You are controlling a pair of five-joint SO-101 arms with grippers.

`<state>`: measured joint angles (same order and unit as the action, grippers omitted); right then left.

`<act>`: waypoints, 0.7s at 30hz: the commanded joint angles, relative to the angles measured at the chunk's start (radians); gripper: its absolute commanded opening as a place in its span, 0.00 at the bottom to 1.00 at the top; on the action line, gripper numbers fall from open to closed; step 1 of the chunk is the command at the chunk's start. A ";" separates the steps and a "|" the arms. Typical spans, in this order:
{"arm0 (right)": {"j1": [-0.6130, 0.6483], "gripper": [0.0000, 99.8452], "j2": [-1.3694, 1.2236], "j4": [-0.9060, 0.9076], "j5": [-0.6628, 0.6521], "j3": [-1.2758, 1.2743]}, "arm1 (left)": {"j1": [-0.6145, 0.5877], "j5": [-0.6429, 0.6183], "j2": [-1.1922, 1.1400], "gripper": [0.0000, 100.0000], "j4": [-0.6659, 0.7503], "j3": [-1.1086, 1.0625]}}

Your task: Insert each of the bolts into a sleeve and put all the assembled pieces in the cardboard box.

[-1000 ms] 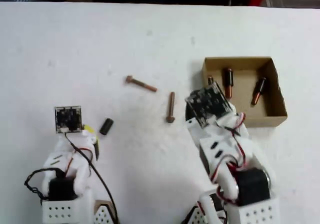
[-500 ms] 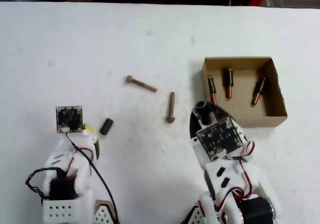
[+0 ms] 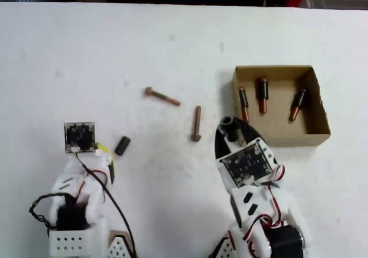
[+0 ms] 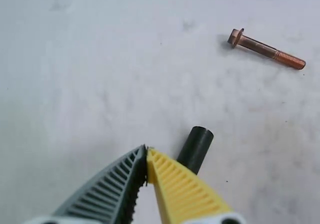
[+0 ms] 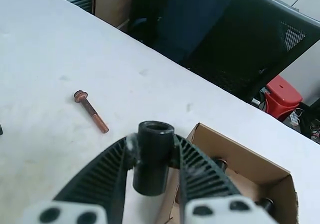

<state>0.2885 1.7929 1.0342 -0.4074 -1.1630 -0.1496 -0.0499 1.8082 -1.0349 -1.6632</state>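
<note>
A black sleeve (image 5: pixel 151 159) stands upright in my right gripper (image 5: pixel 152 146), which is shut on it. From above, this gripper (image 3: pixel 232 133) and its sleeve (image 3: pixel 228 123) hang just left of the cardboard box (image 3: pixel 318 110). Three assembled pieces (image 3: pixel 263 95) lie in the box. Two copper bolts (image 3: pixel 162 96) (image 3: pixel 196 123) lie loose mid-table. My left gripper (image 4: pixel 146 153) is shut and holds nothing. A second black sleeve (image 4: pixel 195 148) lies just beyond its tips and to one side. From above, that sleeve (image 3: pixel 122 145) is right of the left gripper (image 3: pixel 107 157).
The white table (image 3: pixel 115 45) is bare along its far edge and left side. Beyond the table's far edge, the right wrist view shows a dark chair (image 5: pixel 240 39) and a red object (image 5: pixel 281 97). Both arm bases stand at the near edge.
The right arm has drawn back from the box's left edge toward the near side, sleeve still in its gripper. A third piece now shows in the box. The left arm has not moved.
</note>
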 commanded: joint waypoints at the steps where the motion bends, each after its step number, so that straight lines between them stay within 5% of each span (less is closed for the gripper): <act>1: -0.001 0.02 0.008 -0.028 0.014 0.008 | 0.010 0.003 0.013 0.02 -0.081 0.077; 13: -0.143 0.02 0.008 -0.067 0.169 -0.006 | 0.012 0.025 0.013 0.02 -0.176 0.141; 21: -0.139 0.02 0.010 -0.369 0.175 -0.226 | 0.031 0.109 0.012 0.02 -0.198 0.176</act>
<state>0.1580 1.7929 0.7871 -0.2478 -1.3548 -0.1312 0.0253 1.8082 -1.2068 -1.5696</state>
